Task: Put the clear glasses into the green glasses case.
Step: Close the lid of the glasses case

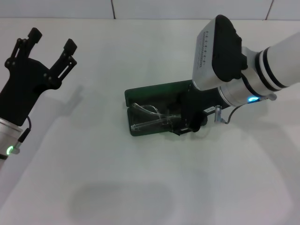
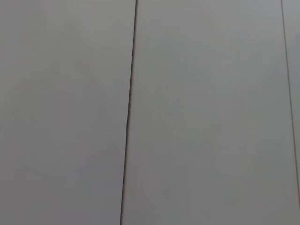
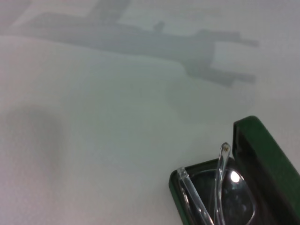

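Observation:
The green glasses case (image 1: pixel 157 91) lies open at the middle of the table, its lid (image 3: pixel 266 165) raised on the far side. The clear glasses (image 1: pixel 149 117) rest inside its dark tray, their thin arms (image 3: pixel 220 176) folded over the lens and one tip poking above the rim. My right gripper (image 1: pixel 188 123) is down at the right end of the case, over that end of the glasses. My left gripper (image 1: pixel 50 41) hangs open and empty above the table at the far left, well away from the case.
The white table (image 1: pixel 140 187) spreads around the case. A seam line (image 2: pixel 129 112) between pale panels fills the left wrist view. The arms' shadows fall across the table surface (image 3: pixel 140 42) beyond the case.

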`<action>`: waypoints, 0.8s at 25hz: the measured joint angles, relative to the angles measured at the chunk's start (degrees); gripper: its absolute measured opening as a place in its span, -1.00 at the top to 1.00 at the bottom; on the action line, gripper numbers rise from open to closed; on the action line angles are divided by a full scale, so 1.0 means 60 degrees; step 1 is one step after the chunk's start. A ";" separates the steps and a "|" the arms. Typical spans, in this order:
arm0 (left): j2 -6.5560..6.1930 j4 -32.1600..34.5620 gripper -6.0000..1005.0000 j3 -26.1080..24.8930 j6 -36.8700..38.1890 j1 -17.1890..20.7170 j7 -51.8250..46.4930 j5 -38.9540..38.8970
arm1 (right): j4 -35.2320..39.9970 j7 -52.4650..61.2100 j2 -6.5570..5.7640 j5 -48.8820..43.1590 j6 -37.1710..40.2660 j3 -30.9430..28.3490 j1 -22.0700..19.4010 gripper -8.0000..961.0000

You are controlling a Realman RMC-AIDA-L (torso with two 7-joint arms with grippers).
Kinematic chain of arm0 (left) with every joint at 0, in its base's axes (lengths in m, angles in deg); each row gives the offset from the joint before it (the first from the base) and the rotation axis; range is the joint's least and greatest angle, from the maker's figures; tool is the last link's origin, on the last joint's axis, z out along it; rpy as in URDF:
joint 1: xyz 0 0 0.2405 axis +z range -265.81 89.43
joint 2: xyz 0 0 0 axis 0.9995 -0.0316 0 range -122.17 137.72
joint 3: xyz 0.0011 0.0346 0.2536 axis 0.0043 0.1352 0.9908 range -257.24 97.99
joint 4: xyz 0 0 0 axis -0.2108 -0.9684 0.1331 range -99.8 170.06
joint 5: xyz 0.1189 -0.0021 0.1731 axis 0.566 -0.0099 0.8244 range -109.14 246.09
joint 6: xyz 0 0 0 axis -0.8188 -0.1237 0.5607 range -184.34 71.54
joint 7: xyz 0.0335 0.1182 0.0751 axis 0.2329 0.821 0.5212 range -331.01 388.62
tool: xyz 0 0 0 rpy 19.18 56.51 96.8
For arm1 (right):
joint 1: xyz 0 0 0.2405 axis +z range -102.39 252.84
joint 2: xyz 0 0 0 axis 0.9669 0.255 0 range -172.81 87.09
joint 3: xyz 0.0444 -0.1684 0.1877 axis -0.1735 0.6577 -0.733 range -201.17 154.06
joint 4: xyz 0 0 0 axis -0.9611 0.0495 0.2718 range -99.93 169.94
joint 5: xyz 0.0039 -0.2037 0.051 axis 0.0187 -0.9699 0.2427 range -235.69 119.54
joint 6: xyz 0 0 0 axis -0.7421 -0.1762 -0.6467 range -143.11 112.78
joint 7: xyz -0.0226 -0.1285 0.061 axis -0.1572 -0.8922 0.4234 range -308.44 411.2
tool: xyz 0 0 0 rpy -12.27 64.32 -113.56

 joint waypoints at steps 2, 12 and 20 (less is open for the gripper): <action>0.0004 -0.0006 -0.74 0.0000 0.0002 -0.0005 0.0000 0.0002 | -0.0013 -0.0003 -0.0002 0.0002 -0.0030 0.0011 0.0028 -0.11; -0.0001 -0.0053 -0.74 0.0000 0.0048 0.0025 -0.0135 0.0006 | 0.0794 -0.0174 -0.0072 0.0128 0.0061 -0.0166 -0.0531 -0.11; 0.0000 -0.0061 -0.74 0.0000 0.0016 0.0004 -0.0143 0.0005 | 0.1130 -0.1612 -0.0106 0.1574 0.1944 -0.1832 -0.1321 -0.12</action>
